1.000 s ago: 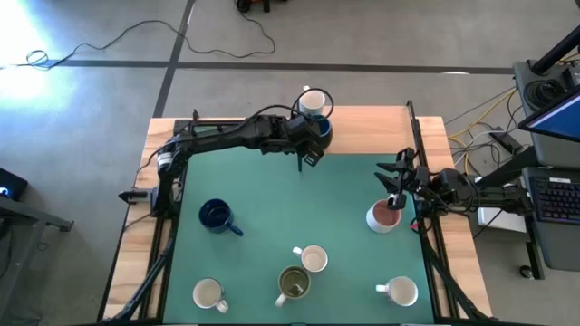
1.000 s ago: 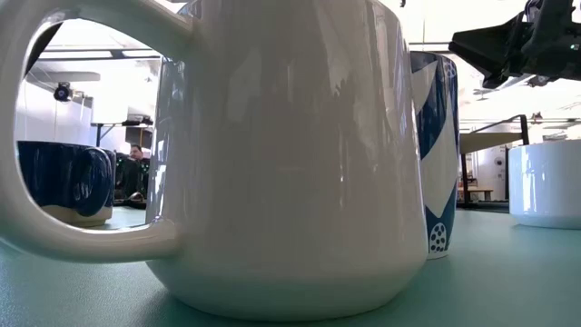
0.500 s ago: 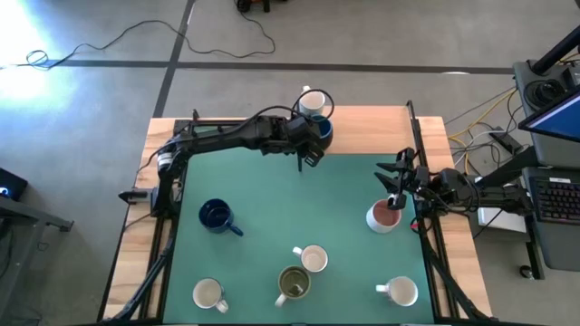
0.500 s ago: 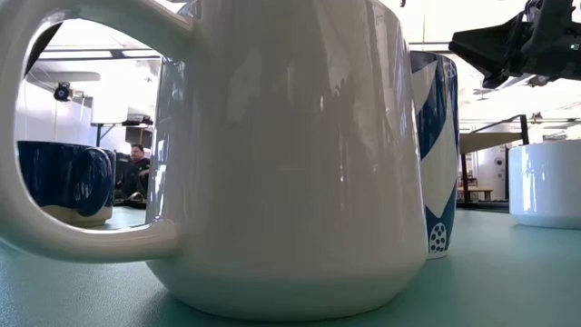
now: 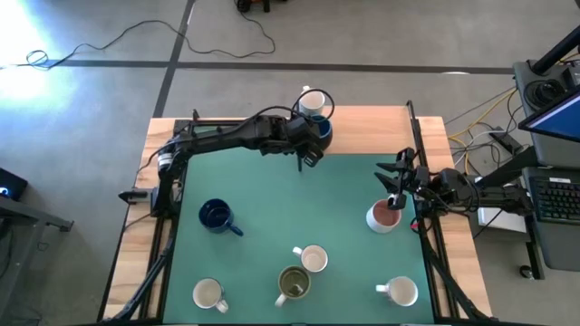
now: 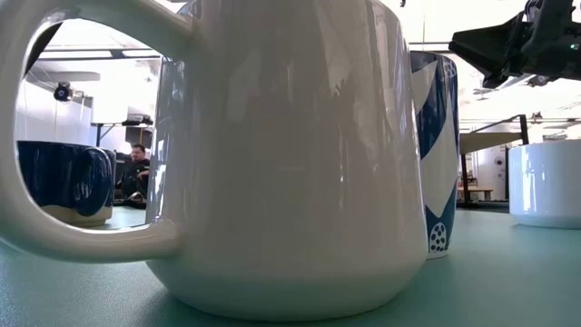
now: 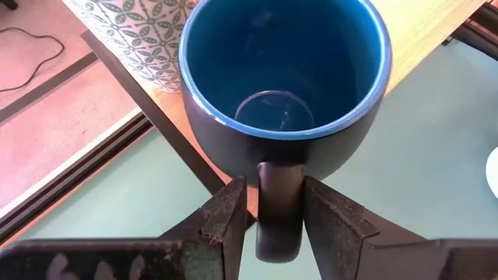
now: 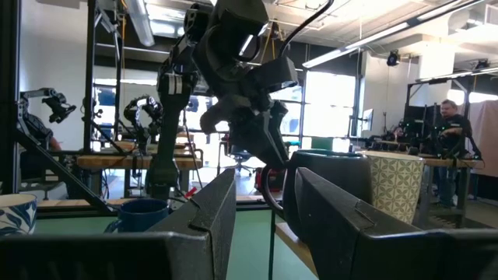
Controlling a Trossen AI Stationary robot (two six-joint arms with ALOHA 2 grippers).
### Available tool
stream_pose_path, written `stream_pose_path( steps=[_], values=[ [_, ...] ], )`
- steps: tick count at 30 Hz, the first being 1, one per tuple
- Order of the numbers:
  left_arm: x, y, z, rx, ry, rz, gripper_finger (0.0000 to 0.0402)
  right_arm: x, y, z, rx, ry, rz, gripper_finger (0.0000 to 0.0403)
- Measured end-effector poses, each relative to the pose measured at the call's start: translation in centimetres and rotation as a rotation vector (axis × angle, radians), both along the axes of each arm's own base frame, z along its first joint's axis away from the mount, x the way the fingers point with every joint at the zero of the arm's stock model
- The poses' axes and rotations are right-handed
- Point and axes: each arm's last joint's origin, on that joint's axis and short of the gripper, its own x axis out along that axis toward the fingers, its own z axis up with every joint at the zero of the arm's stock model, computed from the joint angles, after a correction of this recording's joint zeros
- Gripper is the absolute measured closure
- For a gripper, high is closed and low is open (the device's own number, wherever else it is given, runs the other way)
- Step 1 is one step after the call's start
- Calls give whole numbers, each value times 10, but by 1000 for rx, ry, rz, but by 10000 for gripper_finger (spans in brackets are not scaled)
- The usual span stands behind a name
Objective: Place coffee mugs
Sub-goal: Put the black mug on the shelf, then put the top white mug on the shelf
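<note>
A dark navy coffee mug [image 7: 284,70] with a blue inside stands upright at the table's far edge [image 5: 319,129], next to a white patterned mug [image 5: 313,100]. My left gripper [image 7: 274,187] is open and slants down at it from the table's left, one finger on each side of the mug's handle [image 7: 278,210]. My right gripper [image 5: 396,184] waits open at the table's right edge, holding nothing. Several more mugs stand on the green mat: navy [image 5: 216,215], white with a reddish inside [image 5: 383,215], white [image 5: 313,260], olive [image 5: 293,282]. My left gripper has the navy mug's handle [image 7: 278,210] between its two fingers. A narrow dark gap shows between one finger [image 7: 233,210] and the handle. The other finger [image 7: 327,218] lies close to the handle's side, and I cannot tell whether it touches.
Two more white mugs [image 5: 208,293] [image 5: 399,292] stand near the table's front edge. Black rails [image 5: 410,118] run along the table's sides. The middle of the green mat [image 5: 299,199] is bare. In the low view a white mug [image 6: 272,154] fills most of the picture.
</note>
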Motion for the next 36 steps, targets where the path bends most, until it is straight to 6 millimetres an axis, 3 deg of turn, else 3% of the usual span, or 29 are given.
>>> stream_pose_path(
  steps=[20,29,36],
  values=[
    [-15,-8,25,41,27,-57,296,0,0,0,0,0,0,280],
    [-4,-21,31,167,36,-256,296,0,0,0,0,0,0,280],
    [-7,-43,28,151,98,-314,296,0,0,0,0,0,0,280]
  ],
)
